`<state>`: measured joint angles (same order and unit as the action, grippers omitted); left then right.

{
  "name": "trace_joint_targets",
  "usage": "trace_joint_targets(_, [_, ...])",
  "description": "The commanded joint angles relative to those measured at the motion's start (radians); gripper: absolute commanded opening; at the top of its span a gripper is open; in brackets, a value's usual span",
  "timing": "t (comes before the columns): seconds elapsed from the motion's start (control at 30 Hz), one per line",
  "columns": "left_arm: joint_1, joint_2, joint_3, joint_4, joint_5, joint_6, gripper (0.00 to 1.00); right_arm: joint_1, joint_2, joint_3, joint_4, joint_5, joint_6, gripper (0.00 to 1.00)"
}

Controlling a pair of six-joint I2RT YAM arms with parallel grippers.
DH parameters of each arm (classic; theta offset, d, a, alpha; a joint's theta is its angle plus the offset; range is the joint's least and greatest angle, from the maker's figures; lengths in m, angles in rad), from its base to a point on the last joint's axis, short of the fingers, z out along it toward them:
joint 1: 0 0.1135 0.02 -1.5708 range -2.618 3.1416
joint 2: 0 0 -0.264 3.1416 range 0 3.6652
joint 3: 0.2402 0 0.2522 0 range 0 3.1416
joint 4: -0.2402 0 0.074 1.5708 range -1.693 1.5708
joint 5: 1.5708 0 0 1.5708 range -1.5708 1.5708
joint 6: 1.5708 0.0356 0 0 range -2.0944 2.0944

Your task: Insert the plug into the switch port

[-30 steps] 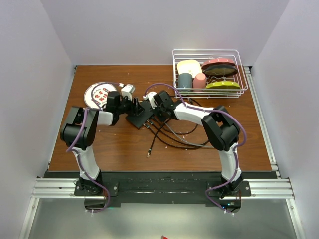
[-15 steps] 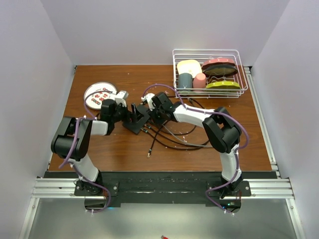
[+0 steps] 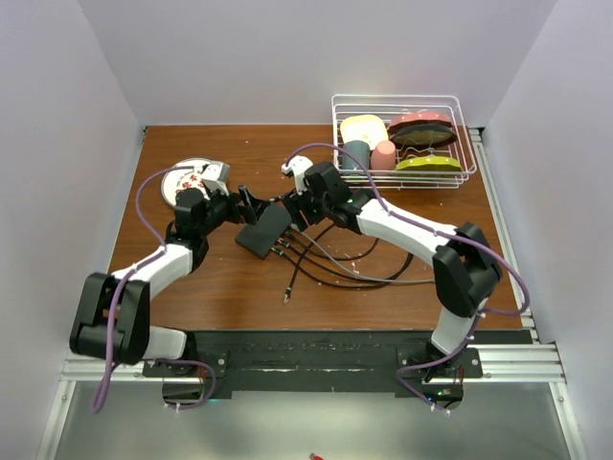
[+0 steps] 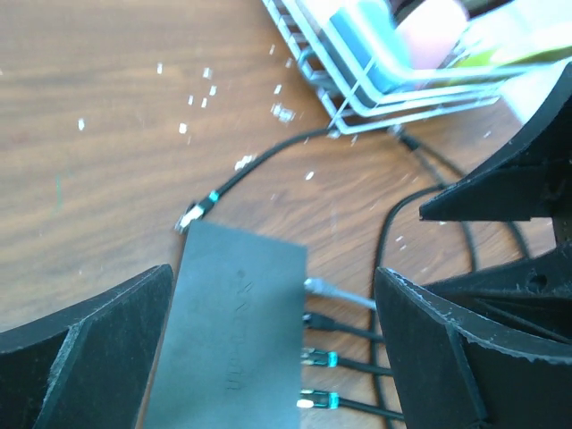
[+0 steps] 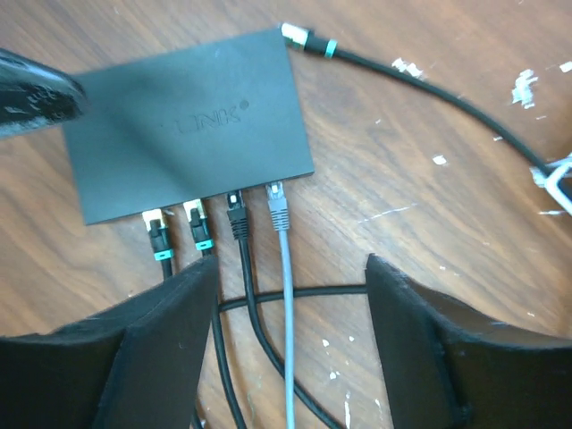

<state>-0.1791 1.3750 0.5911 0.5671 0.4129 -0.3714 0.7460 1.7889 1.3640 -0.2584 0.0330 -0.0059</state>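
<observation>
The black switch (image 3: 263, 230) lies flat on the wooden table, and it also shows in both wrist views (image 4: 237, 340) (image 5: 188, 116). Several plugs sit side by side along its long edge. A grey plug (image 5: 279, 204) (image 4: 326, 288) is the last in the row, its tip in the switch's edge. My left gripper (image 3: 249, 205) (image 4: 273, 277) hovers open over the switch, holding nothing. Above the cables just off the ports, my right gripper (image 3: 293, 207) (image 5: 293, 264) is open; the grey cable runs free below its fingers. A teal-banded plug (image 5: 308, 40) lies at the switch's far corner.
A white wire rack (image 3: 397, 97) (image 4: 357, 98) with cups and dishes stands at the back right. Behind the left gripper lies a round white plate (image 3: 182, 184). Black cables loop across the table's middle, one ending in a loose plug (image 3: 285, 298).
Both grippers have opened and drawn back from the switch. The left arm has swung out to the left, and the right arm has stretched out and lifted.
</observation>
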Motion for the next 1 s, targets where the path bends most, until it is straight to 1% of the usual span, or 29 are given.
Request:
trace_joint_targets(0.0, [0.003,-0.131,0.01,-0.05,-0.057,-0.029,1.0,0.003,-0.149,-0.046,0.038,0.037,0.037,0.77])
trace_joint_targets(0.1, [0.003,-0.2,0.039,-0.146,-0.095,0.002,1.0,0.003,-0.209,-0.078,0.041,0.048,0.047,0.8])
trace_joint_targets(0.13, [0.003,-0.218,0.056,-0.203,-0.109,0.008,1.0,0.004,-0.245,-0.085,0.036,0.047,0.05,0.81])
trace_joint_targets(0.27, [0.003,-0.303,0.076,-0.285,-0.184,0.02,1.0,0.001,-0.322,-0.149,0.05,0.054,0.063,0.85])
trace_joint_targets(0.33, [0.003,-0.347,0.081,-0.314,-0.2,0.028,1.0,0.003,-0.345,-0.173,0.059,0.062,0.064,0.86])
trace_joint_targets(0.5, [0.003,-0.43,0.064,-0.323,-0.233,0.029,1.0,0.003,-0.422,-0.27,0.111,0.059,0.073,0.91])
trace_joint_targets(0.6, [0.003,-0.444,0.065,-0.334,-0.24,0.031,1.0,0.003,-0.451,-0.292,0.128,0.062,0.08,0.92])
trace_joint_targets(0.67, [0.003,-0.441,0.062,-0.326,-0.215,0.034,1.0,0.003,-0.465,-0.296,0.13,0.058,0.084,0.93])
trace_joint_targets(0.83, [0.003,-0.445,0.07,-0.349,-0.227,0.034,1.0,0.003,-0.508,-0.321,0.17,0.05,0.086,0.98])
trace_joint_targets(0.93, [0.003,-0.465,0.043,-0.317,-0.236,0.032,1.0,0.003,-0.532,-0.332,0.171,0.056,0.083,0.99])
trace_joint_targets(0.97, [0.003,-0.468,0.042,-0.319,-0.243,0.034,1.0,0.001,-0.543,-0.35,0.2,0.061,0.087,0.99])
